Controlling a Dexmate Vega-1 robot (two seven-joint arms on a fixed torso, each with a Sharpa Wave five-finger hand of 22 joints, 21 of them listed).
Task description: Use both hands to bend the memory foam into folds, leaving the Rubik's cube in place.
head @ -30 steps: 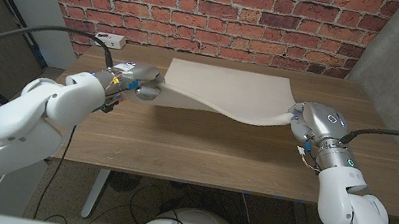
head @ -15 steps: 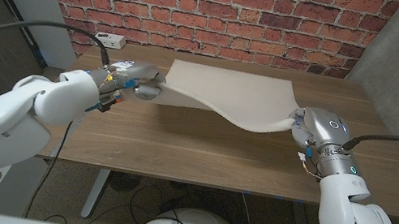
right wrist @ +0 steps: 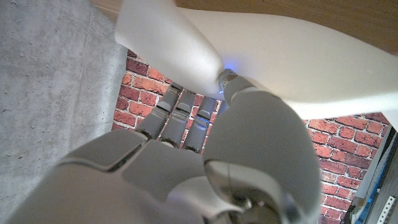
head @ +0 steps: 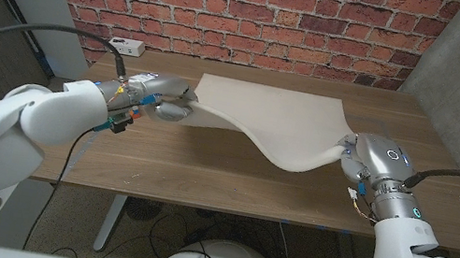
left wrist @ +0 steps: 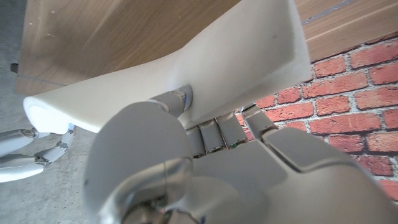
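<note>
1. Our left hand (head: 167, 99) grips the near left corner of the memory foam (head: 271, 113), thumb on one face and fingers behind the other as the left wrist view shows (left wrist: 180, 99), so the sheet can be lifted and steered from that end

2. Our right hand (head: 360, 155) pinches the near right corner the same way, the thumb tip pressed into the foam's face (right wrist: 227, 79); we judge that holding both near corners is what lets us push them toward each other and force a bend

3. Between our hands the foam's front edge hangs in a smooth sagging curve, while its far part lies on the wooden table (head: 204, 167) close to the brick wall (head: 251, 9)

4. We read the foam as thick, soft and pale cream, with rounded edges and a matte skin that dents slightly under the thumbs; it should spring back slowly if let go

5. We see no Rubik's cube in these pictures, so we cannot tell where it sits

6. A small white box (head: 127, 45) lies at the table's far left corner, well apart from the foam
</note>
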